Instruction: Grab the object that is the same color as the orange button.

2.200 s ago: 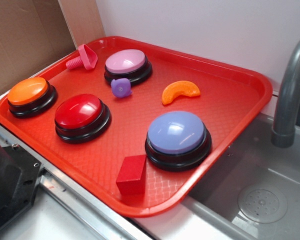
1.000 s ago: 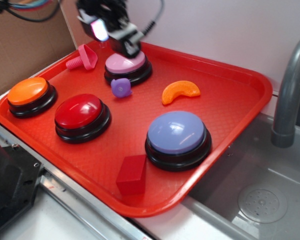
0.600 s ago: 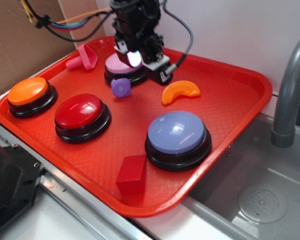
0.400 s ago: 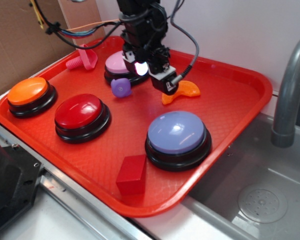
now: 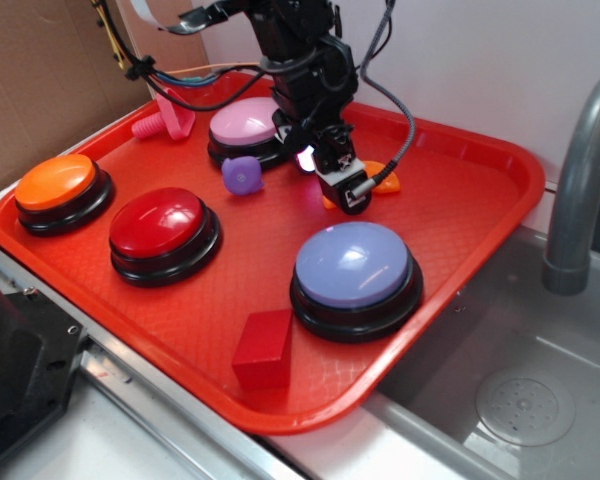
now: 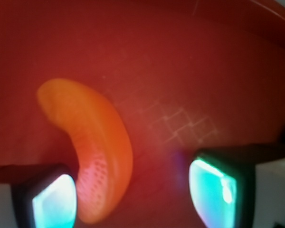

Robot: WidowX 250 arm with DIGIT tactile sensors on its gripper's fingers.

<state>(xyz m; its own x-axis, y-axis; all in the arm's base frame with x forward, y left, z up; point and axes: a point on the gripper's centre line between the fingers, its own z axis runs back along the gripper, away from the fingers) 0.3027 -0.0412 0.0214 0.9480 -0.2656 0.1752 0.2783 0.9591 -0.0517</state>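
Hovering spread, the gripper [image 6: 133,194] straddles a glossy curved orange crescent [image 6: 97,152] on the textured tray [image 6: 180,71]

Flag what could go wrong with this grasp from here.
1. In the wrist view the crescent sits off-centre, against the left finger, with bare tray toward the right one. Closing may push it sideways or pinch only one tip.
2. The glossy, curved crescent could squirt out of the open hand.
3. The hand hangs low over the tray; descending further may scrape it.
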